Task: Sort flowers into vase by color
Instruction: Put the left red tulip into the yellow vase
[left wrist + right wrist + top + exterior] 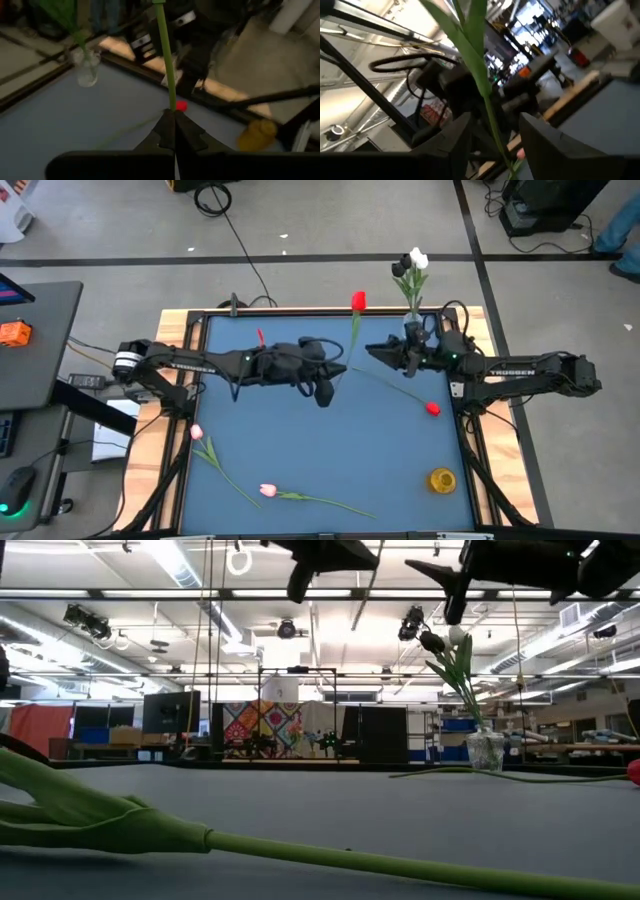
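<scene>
Now, on the left of the bench point(300, 450) two pink tulips point(267, 491) are lying flat, and I am leaving them alone. My left claw point(335, 372) is hanging over the middle of the bench. It is fully closed and is pinching the thin green stem of a red tulip point(358, 302), whose head is pointing to the far edge.

Just beside it, the right claw point(378, 352) is standing open, and the stem is still a little way in front of its fingertips point(451, 137). They are not touching it yet. I am judging this as a hand-over of the red tulip.

To do it well, I am thinking the right claw should close squarely on the stem, below the leaf, before the left claw is letting go. The stem is thin and bendy, so a grip near the end may let the head swing.

Farther right, a clear vase point(485, 750) is standing at the far edge, holding white and black flowers point(415, 260), so red does not belong there. A second red tulip point(432, 408) is lying near the right edge, and a yellow container point(442, 480) is standing near the front right corner. This is possibly the place for red.
</scene>
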{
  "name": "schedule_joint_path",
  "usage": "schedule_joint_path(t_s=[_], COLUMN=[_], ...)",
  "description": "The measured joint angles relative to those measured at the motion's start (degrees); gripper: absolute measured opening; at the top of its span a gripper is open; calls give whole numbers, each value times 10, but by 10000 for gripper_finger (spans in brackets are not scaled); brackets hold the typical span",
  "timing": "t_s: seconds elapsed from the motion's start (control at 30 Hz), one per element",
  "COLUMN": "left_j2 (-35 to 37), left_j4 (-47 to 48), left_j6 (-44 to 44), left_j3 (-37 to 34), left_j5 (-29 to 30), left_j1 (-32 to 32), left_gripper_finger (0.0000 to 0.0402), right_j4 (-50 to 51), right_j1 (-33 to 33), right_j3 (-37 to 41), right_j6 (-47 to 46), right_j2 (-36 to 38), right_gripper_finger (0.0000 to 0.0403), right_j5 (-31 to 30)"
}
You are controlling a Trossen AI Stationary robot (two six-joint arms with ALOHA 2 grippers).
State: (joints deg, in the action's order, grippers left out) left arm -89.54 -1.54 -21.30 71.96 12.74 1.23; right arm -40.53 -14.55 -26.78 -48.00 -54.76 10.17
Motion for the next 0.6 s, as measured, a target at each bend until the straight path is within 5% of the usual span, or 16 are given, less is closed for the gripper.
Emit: schedule_joint_path(t_s=[0.6], left_j2=[-23], left_j4=[-38], left_j6=[41], left_j3=[0], left_j5=[-66], left_j1=[-8], left_gripper_finger=[0], right_j4=[94], right_j1=[-7], right_j3=[-75], right_j6=[121], right_j2=[-8], right_gripper_finger=[169], right_j5=[46])
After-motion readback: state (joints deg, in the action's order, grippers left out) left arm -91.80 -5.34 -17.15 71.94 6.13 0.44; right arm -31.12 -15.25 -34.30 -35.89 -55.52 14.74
